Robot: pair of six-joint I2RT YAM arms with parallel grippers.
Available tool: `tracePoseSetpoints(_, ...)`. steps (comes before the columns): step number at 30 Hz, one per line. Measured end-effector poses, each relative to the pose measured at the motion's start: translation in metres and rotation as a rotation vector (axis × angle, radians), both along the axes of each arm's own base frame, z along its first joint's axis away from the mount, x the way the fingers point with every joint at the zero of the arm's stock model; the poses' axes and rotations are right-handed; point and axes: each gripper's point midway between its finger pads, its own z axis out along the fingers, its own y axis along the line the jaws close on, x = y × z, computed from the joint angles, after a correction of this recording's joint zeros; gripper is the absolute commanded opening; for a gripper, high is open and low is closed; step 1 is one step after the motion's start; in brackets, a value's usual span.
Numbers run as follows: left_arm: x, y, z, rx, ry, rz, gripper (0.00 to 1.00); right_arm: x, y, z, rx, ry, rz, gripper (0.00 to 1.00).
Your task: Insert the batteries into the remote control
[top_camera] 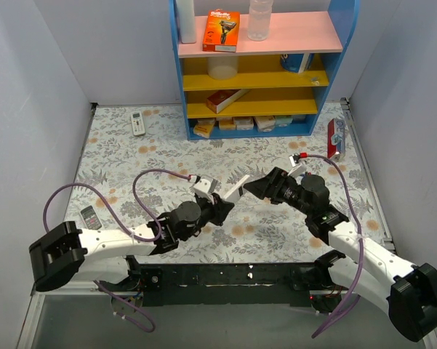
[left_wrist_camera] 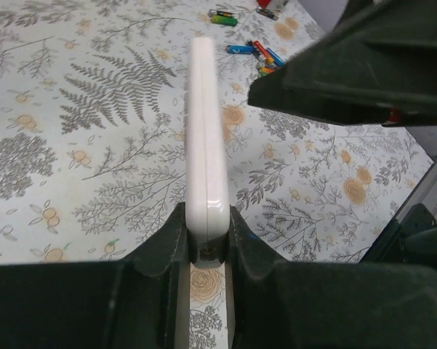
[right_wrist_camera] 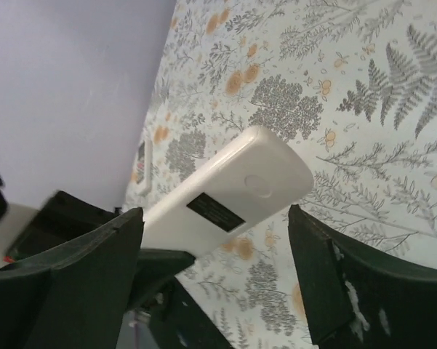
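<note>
Holding the remote control [left_wrist_camera: 206, 131] by its near end, the left hand [left_wrist_camera: 206, 247] is clamped on it edge-up, above the worktop [top_camera: 131, 156]. In the top view the long axis of the remote runs from this hand toward between 1 and 2 o'clock, just past the tips of the right hand's fingers.

The right hand has its 2 jaws apart. In its own wrist view they stand on either side of the remote's far end, and I see a gap on the right side, so it grips nothing. The plain white back with a dark label faces this camera.

The batteries [left_wrist_camera: 256, 52] lie loose on the worktop, well apart from the remote. In the left wrist view they are beyond its far tip, at about 1 o'clock, with 1 more small group at 12 o'clock. In the top view I cannot make them out.

My judgement: the remote points just past the right hand's fingertips, and the batteries are on the side of the right hand. So the right arm is the nearer one to fetch a cell, while the left one presents the remote.
</note>
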Motion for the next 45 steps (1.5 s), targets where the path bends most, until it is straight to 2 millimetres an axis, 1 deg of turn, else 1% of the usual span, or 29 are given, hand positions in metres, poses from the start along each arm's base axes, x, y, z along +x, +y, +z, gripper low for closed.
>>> tracePoseSetpoints(2,0.005,0.006,0.011,-0.004,0.020,0.023,0.00,-0.002,0.002,0.004,-0.077,-0.084,0.057,0.96)
tracePoseSetpoints(6,0.011,0.016,0.030,-0.005,0.062,0.008,0.00,-0.002,0.003,0.021,-0.181,-0.257,0.140,0.97)
tracePoseSetpoints(9,0.012,0.025,0.039,-0.002,0.105,-0.029,0.00,-0.005,0.003,0.031,-0.247,-0.386,0.201,0.98)
tracePoseSetpoints(12,0.011,0.034,0.045,0.008,0.153,-0.070,0.00,-0.009,0.004,0.034,-0.289,-0.467,0.260,0.98)
tracePoseSetpoints(14,0.008,0.037,0.047,0.017,0.184,-0.106,0.00,-0.014,0.006,0.032,-0.308,-0.507,0.313,0.98)
tracePoseSetpoints(18,-0.010,0.034,0.053,0.027,0.222,-0.214,0.00,-0.024,0.011,0.031,-0.310,-0.560,0.392,0.98)
tracePoseSetpoints(24,-0.034,0.031,0.064,0.012,0.230,-0.349,0.00,-0.031,0.014,0.025,-0.287,-0.560,0.477,0.96)
tracePoseSetpoints(27,-0.041,0.032,0.069,-0.001,0.232,-0.394,0.00,-0.035,0.015,0.029,-0.261,-0.579,0.512,0.90)
tracePoseSetpoints(28,-0.043,0.032,0.070,-0.006,0.231,-0.404,0.00,-0.037,0.016,0.031,-0.245,-0.591,0.532,0.84)
tracePoseSetpoints(30,-0.045,0.032,0.072,-0.014,0.235,-0.426,0.00,-0.042,0.018,0.034,-0.221,-0.609,0.565,0.76)
tracePoseSetpoints(31,-0.046,0.032,0.072,-0.016,0.237,-0.433,0.00,-0.045,0.020,0.036,-0.206,-0.617,0.585,0.67)
tracePoseSetpoints(33,-0.047,0.033,0.073,-0.022,0.241,-0.448,0.00,-0.051,0.022,0.038,-0.181,-0.624,0.623,0.58)
tracePoseSetpoints(34,-0.048,0.033,0.074,-0.025,0.242,-0.454,0.00,-0.054,0.023,0.038,-0.170,-0.626,0.644,0.47)
tracePoseSetpoints(36,-0.048,0.034,0.076,-0.034,0.243,-0.470,0.00,-0.057,0.024,0.036,-0.157,-0.624,0.674,0.34)
tracePoseSetpoints(37,-0.049,0.035,0.076,-0.033,0.240,-0.479,0.00,-0.059,0.024,0.036,-0.143,-0.609,0.690,0.21)
tracePoseSetpoints(38,-0.049,0.036,0.075,-0.031,0.239,-0.490,0.00,-0.060,0.023,0.036,-0.135,-0.605,0.699,0.15)
tracePoseSetpoints(39,-0.049,0.038,0.075,-0.028,0.237,-0.497,0.04,-0.063,0.023,0.036,-0.121,-0.597,0.714,0.10)
tracePoseSetpoints(40,-0.048,0.040,0.074,-0.027,0.233,-0.502,0.10,-0.067,0.022,0.037,-0.105,-0.590,0.732,0.03)
tracePoseSetpoints(41,-0.048,0.042,0.073,-0.027,0.232,-0.507,0.19,-0.072,0.021,0.038,-0.090,-0.592,0.758,0.01)
tracePoseSetpoints(42,-0.049,0.043,0.073,-0.029,0.235,-0.511,0.47,-0.075,0.021,0.039,-0.081,-0.599,0.776,0.01)
tracePoseSetpoints(44,-0.048,0.044,0.073,-0.039,0.232,-0.511,0.68,-0.081,0.021,0.040,-0.063,-0.598,0.798,0.01)
tracePoseSetpoints(45,-0.045,0.044,0.074,-0.047,0.229,-0.491,0.76,-0.079,0.022,0.040,-0.064,-0.601,0.787,0.01)
